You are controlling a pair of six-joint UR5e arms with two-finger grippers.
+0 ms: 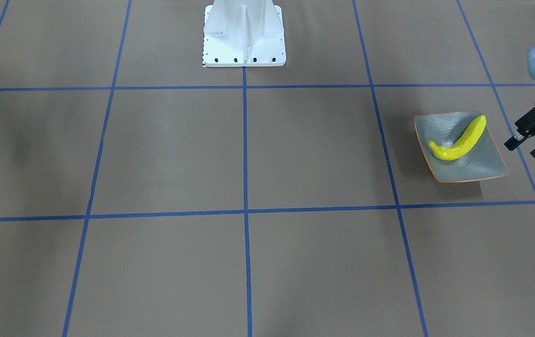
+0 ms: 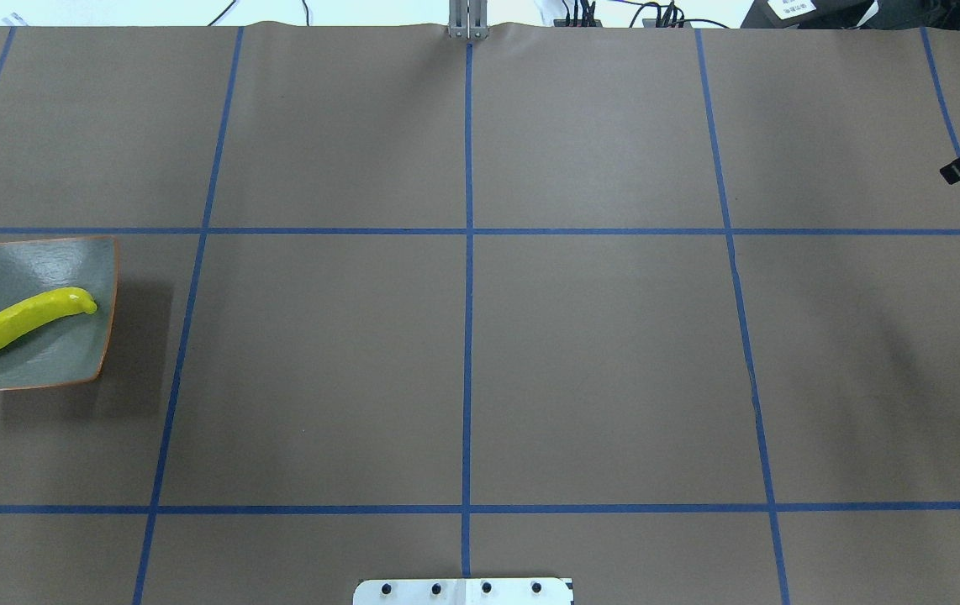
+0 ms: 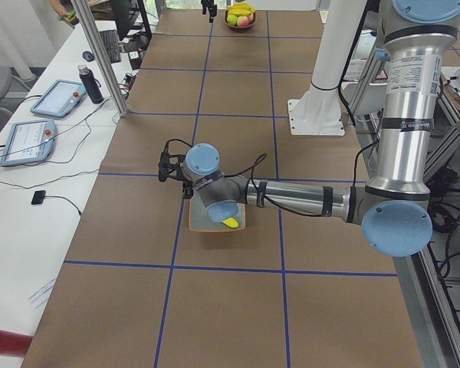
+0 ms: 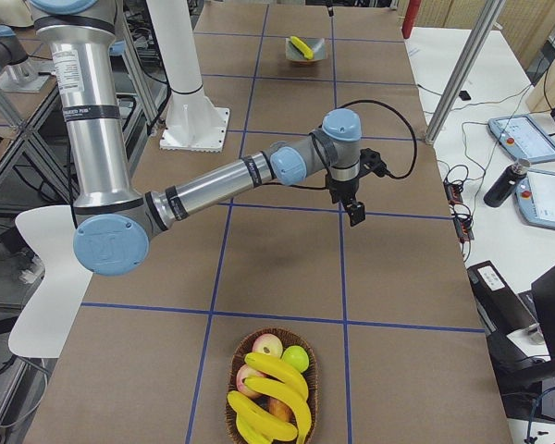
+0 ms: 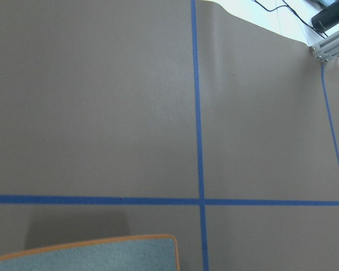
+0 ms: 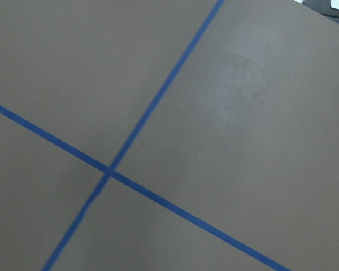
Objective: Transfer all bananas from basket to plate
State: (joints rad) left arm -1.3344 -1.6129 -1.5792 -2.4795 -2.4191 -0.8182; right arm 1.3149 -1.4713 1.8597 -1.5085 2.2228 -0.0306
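Two black fingers (image 1: 511,142) of the left gripper (image 1: 526,147) stand spread apart with only air between them, gripping and touching nothing. They hover over the brown table (image 2: 598,361) just beside the plate (image 1: 478,166), off its edge on the side away from the robot's bases. The left wrist view catches only one orange-rimmed corner of the plate at its lower edge, with blue tape lines (image 5: 198,113) crossing beyond it. One yellow banana (image 1: 457,141) lies diagonally across the grey-green plate, one end reaching up onto the rim.

The right gripper (image 4: 353,211) hangs from its bent wrist over bare table near a tape line. Only a dark bar of it enters the overhead view's right edge, but its fingers are parted, and nothing shows in them. Its wrist camera sees mostly table and two crossing tape lines.

Well apart from both grippers, at the table's end on the robot's right, stands the brown woven basket (image 4: 238,356). Several bananas (image 4: 279,372) lie piled in it over a red-and-yellow apple (image 4: 269,346) and a round green fruit (image 4: 297,358)
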